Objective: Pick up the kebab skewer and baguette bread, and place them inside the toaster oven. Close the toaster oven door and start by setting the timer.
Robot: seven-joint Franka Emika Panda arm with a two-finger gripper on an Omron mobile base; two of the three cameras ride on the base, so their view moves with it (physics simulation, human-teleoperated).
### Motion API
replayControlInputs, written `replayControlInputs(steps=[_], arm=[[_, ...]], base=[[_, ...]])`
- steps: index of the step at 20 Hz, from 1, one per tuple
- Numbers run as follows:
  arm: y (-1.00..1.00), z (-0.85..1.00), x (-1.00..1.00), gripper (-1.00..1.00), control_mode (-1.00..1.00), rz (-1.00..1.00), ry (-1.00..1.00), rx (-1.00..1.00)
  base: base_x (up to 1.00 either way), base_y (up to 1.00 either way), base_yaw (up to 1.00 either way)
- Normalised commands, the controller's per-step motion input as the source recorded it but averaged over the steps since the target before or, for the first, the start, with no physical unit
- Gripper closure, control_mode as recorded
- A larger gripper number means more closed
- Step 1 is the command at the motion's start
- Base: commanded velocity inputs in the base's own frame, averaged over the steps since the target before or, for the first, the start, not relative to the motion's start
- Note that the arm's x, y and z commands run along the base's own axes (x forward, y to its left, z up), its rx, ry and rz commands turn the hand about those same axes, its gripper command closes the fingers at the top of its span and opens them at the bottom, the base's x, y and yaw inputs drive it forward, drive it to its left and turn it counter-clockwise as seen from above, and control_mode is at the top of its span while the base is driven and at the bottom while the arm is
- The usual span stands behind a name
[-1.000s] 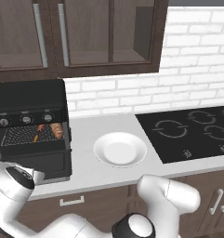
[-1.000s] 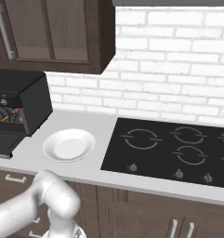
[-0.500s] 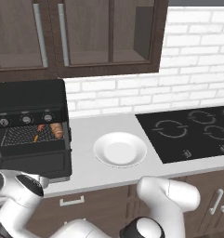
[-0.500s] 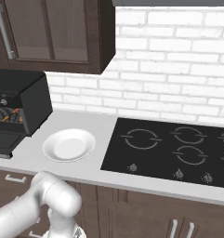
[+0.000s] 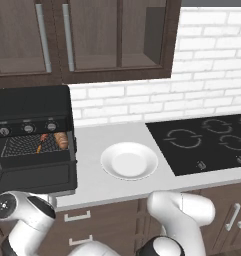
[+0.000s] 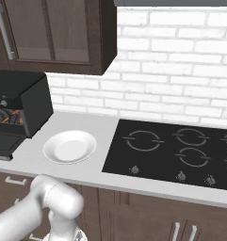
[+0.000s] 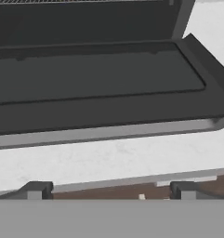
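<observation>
The black toaster oven (image 5: pixel 32 107) stands at the counter's left end. Its door (image 5: pixel 34 177) lies dropped open, flat toward me. On the wire rack inside rest the kebab skewer (image 5: pixel 43 142) and, to its right, the baguette bread (image 5: pixel 62 141). From the right base view the toaster oven (image 6: pixel 20 101) shows a glimpse of food on the rack. My gripper (image 7: pixel 108 193) is low in front of the counter edge, open and holding nothing, fingertips (image 7: pixel 35 190) wide apart. It faces the door (image 7: pixel 99 74) and its silver handle (image 7: pixel 108 132).
A white plate (image 5: pixel 129 161) sits on the counter right of the oven. The black cooktop (image 5: pixel 207 142) lies further right. Dark wall cabinets (image 5: pixel 92 37) hang above. Drawers with silver pulls (image 5: pixel 77 216) run under the counter edge beside my arm.
My arm's white wrist has sunk a little lower in front of the oven door. The oven, the food and the plate have stayed put.
</observation>
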Motion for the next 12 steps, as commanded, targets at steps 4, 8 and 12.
replayControlInputs(steps=[4, 8, 12], arm=[[-0.01, -0.27, 0.0, -1.0, -1.0, 0.0, -0.03, -0.01], [-0.12, -0.11, 0.0, -1.0, -1.0, 0.0, -0.04, 0.0], [-0.18, 0.0, 0.11, -1.0, -1.0, 0.0, -0.05, 0.0]], base=[[0.0, 0.0, 0.0], [0.0, 0.0, 0.0], [0.0, 0.0, 0.0]])
